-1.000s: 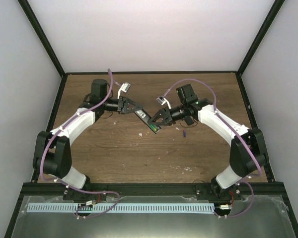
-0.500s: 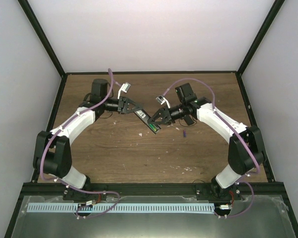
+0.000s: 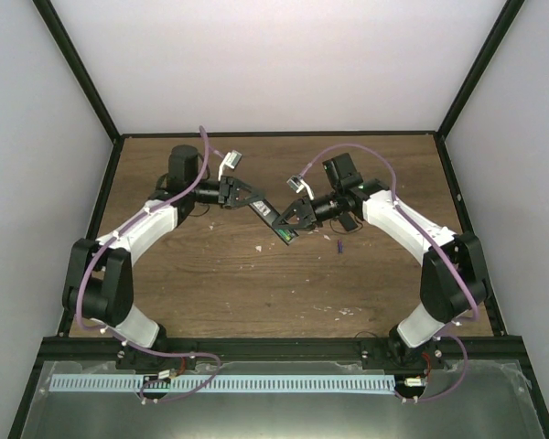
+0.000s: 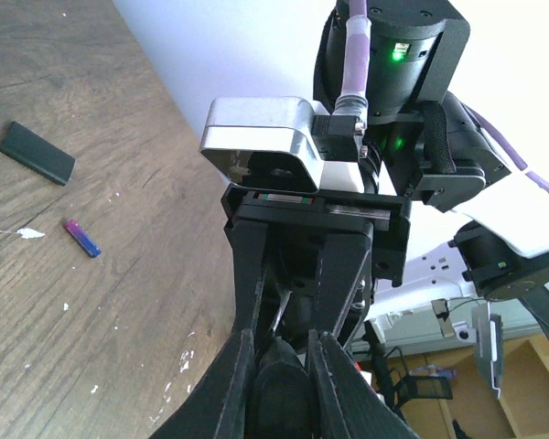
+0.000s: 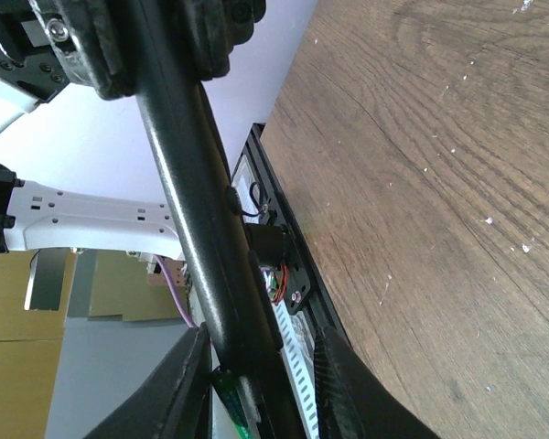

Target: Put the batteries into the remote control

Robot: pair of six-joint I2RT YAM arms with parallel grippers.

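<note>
We see two robot arms meeting over the middle of a brown wooden surface [image 3: 256, 293], viewed from above. The remote control [image 3: 274, 222], a slim black bar, is held between them and appears lifted clear of the surface. Its long axis runs from far left to near right.

The left claw [image 3: 253, 199] is pressed together on the far-left end of the remote control. The right claw [image 5: 261, 334] stands astride the near-right end, its fingers spread a little, one on each side of the bar. In the right wrist view there is a gap between one finger and the bar, so we judge that this claw is not clamped on it.

The green battery [image 5: 227, 401] shows as a thin green strip at that same near-right end, against the remote control and between the right claw's fingers. We judge it to be in or at the compartment, but we cannot tell whether it is fully seated.

The purple battery [image 3: 339, 246] lies loose on the surface, to the right of the remote's near-right end and apart from it. Its long axis runs roughly far to near. It is near the right claw and well apart from the left claw, so we judge the right arm better placed to fetch it.

A flat black rectangular piece [image 4: 37, 153], perhaps the compartment cover, lies on the surface near the purple battery.
</note>
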